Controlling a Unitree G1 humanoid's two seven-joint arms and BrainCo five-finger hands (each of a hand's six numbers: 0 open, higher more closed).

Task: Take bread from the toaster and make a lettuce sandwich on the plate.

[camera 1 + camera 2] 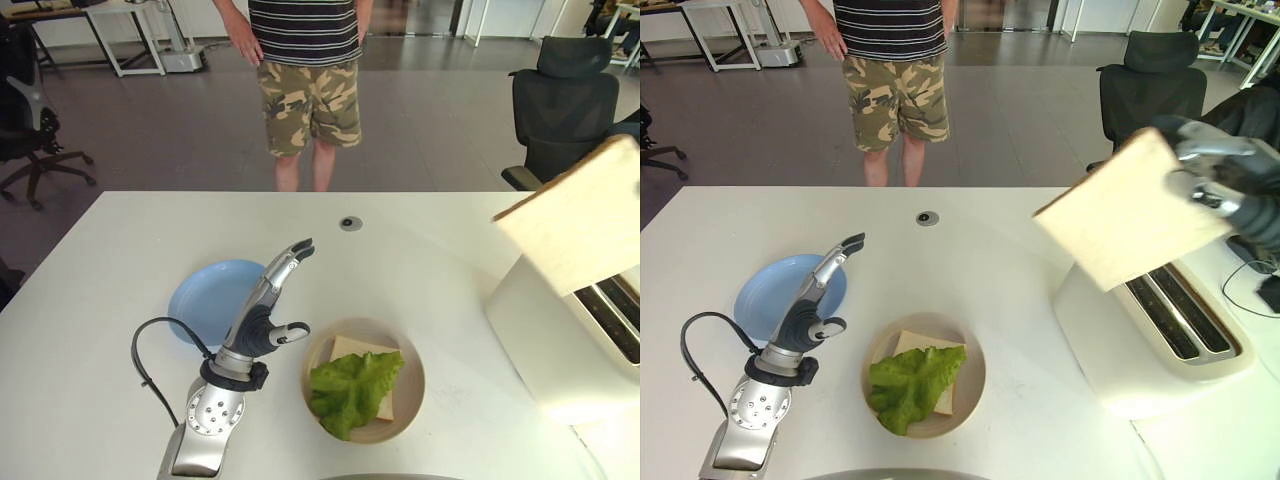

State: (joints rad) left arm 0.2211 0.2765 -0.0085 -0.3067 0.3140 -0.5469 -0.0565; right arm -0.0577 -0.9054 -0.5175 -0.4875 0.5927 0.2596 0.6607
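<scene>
Bread slice (1125, 215), pale, flat and roughly square with a thin tan crust, is tilted in the air above the left end of the toaster (1120, 350), and your right hand (1220, 180) has its dark fingers curled around the slice's right edge. The toaster is a smooth white box with rounded corners, and its two long dark slots (1185, 318) run side by side along the top. You have two slices in all. The second slice (908, 343) lies flat on the tan plate (973, 372), a shallow round dish with a low raised rim. One crinkled green lettuce leaf (908, 385) lies across the second slice and covers most of it, leaving the far corner bare. There are two dishes: the tan plate near the front of the table (1020, 250), and a glossy blue plate (760, 290) just to its left, the two rims close together. Your left hand (818, 300) holds nothing. Its metal fingers are stretched out nearly straight over the blue plate's near right rim, and the thumb points toward the tan plate. The table top is matt white, with a small round grommet (928, 217) near the far edge. Between the tan plate and the toaster there is a band of bare table, and the far half of the table top is open.
</scene>
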